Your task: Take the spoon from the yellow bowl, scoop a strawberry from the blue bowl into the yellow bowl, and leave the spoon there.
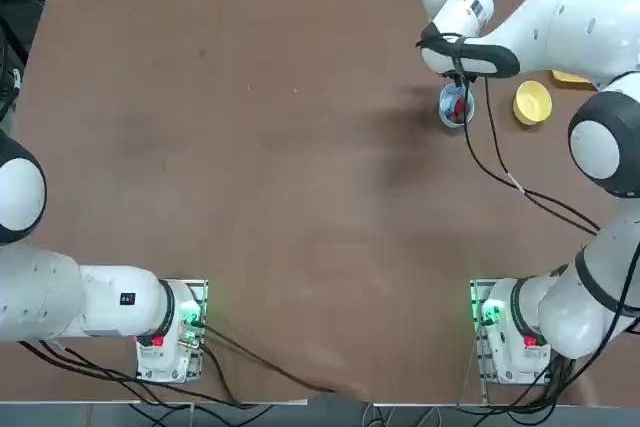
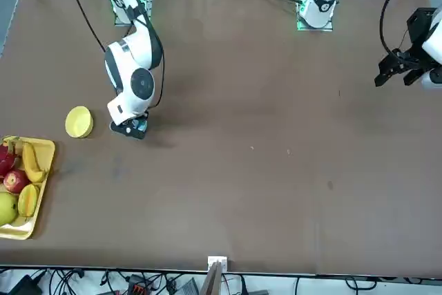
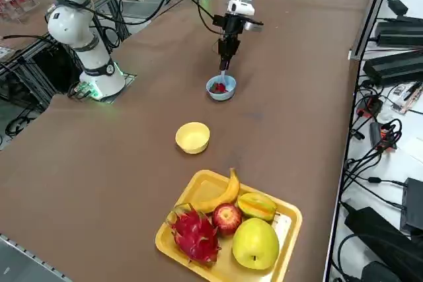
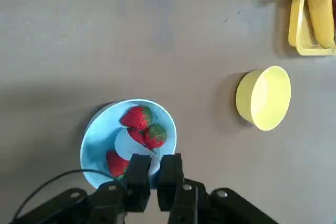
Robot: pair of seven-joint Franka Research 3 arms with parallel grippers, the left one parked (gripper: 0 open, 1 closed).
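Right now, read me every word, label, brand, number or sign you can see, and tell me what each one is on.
None can be read. The white arm has a small dark mark, too small to read. No lettering shows on the yellow bowl, blue bowl or fruit tray.
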